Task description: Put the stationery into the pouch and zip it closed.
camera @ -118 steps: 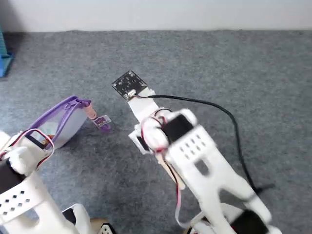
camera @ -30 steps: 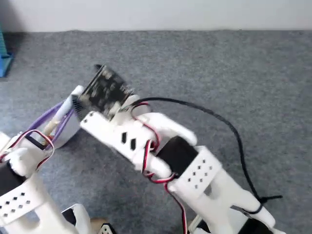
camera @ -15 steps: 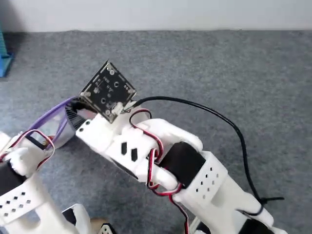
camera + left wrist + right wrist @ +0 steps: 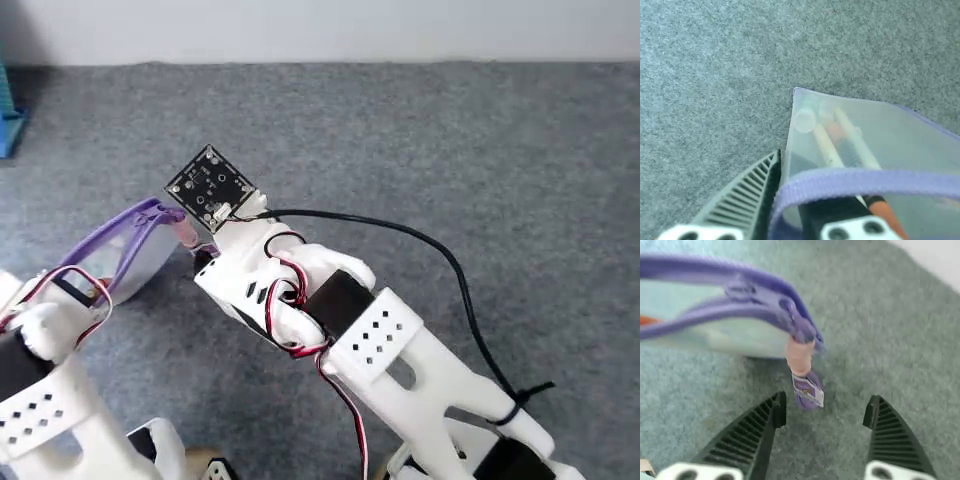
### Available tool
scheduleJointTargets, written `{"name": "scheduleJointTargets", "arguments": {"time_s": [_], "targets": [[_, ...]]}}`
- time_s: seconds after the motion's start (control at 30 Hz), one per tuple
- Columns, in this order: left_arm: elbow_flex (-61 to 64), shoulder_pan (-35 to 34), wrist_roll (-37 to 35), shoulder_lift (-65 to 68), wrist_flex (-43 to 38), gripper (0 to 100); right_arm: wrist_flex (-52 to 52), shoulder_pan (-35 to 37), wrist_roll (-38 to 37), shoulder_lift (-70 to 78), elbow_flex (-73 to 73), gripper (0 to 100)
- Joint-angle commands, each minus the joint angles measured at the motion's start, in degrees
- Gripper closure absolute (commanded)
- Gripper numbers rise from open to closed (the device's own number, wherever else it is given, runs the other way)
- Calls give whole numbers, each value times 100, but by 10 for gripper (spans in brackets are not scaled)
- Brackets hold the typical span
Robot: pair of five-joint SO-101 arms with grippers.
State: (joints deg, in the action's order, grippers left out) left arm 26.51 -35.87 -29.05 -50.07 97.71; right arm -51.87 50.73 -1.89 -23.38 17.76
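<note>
The clear pouch (image 4: 125,255) with a purple zipper rim lies at the left of the grey carpet, its mouth open. Several pens (image 4: 837,140) lie inside it. My left gripper (image 4: 790,172) is shut on the pouch's rim (image 4: 860,181), one finger outside the wall and one inside. My right gripper (image 4: 826,402) is open just short of the pouch's other end. The pink and purple zipper pull (image 4: 804,382) hangs ahead of the gap between its fingers, touching neither. In the high view the right arm's camera board (image 4: 210,187) sits beside that end.
Grey carpet (image 4: 450,150) covers the table up to a white wall at the back. A blue object (image 4: 8,120) sits at the far left edge. The right arm's black cable (image 4: 440,260) trails over the carpet to the right.
The right arm swung left over the pouch's mouth, then drew back to the zipper-pull end. The left arm and the pouch stayed put.
</note>
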Motion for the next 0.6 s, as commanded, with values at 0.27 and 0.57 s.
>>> {"name": "scheduleJointTargets", "arguments": {"time_s": [0.27,0.57], "targets": [[-13,-35,-53,18,-123,988,1288,119,18,629,-88,800],[4,-35,-53,18,-132,988,1437,119,18,690,-167,800]]}}
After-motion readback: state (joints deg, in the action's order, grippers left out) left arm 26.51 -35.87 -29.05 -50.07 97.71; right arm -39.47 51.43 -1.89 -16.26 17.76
